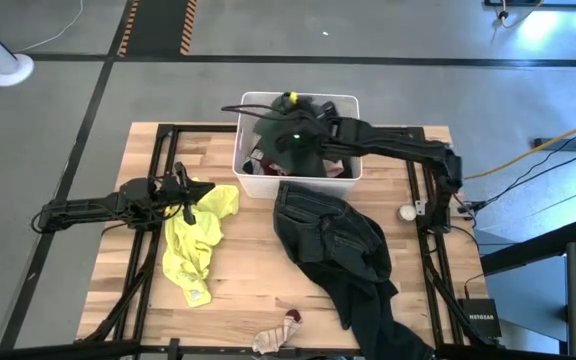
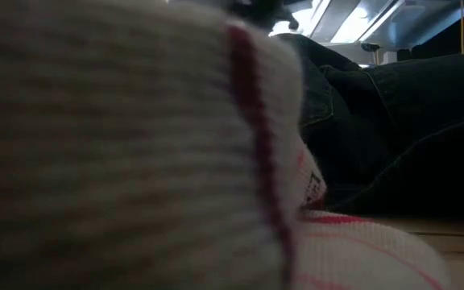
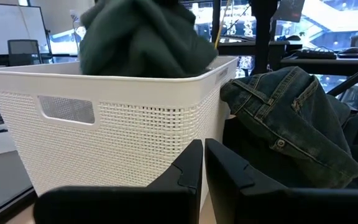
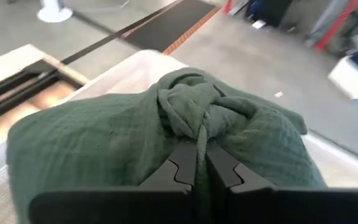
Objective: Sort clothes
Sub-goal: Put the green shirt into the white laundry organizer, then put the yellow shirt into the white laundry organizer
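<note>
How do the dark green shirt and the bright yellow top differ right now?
The dark green shirt is bunched and pinched in the right gripper over the white bin; the bright yellow top lies crumpled on the table, beside the left gripper, whose jaws are shut on nothing. The shirt is dark, the top bright. Both are soft, crumpled garments.
</note>
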You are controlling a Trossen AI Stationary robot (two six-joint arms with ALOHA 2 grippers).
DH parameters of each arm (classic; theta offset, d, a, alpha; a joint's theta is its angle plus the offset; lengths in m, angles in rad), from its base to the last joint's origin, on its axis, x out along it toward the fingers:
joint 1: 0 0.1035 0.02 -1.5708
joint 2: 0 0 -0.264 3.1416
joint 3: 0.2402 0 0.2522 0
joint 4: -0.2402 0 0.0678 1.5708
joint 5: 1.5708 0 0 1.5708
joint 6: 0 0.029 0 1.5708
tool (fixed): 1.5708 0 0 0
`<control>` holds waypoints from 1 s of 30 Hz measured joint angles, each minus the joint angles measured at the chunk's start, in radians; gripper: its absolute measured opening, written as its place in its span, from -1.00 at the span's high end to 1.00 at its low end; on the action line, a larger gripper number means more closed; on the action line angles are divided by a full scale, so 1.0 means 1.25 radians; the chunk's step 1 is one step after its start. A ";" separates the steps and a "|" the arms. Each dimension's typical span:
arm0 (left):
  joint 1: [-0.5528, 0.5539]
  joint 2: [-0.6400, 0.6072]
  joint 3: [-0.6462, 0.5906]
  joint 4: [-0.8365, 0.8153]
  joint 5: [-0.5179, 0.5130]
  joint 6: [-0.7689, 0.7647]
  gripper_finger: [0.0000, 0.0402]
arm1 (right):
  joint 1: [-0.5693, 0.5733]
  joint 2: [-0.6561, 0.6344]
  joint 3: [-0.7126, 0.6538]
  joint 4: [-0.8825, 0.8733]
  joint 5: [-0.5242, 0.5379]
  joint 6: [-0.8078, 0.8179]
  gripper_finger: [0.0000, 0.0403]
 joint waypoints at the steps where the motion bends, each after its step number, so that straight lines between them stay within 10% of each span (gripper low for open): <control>1: 0.000 0.000 0.000 0.000 0.000 0.000 0.94 | -0.002 0.012 0.000 0.007 -0.023 0.001 0.93; 19: 0.000 0.000 0.000 0.000 0.000 0.009 0.94 | -0.010 0.012 0.026 0.011 -0.128 -0.002 -0.15; 30: 0.000 0.000 0.000 0.000 0.000 0.002 0.94 | 0.190 0.024 0.052 0.184 -0.263 -0.178 -0.32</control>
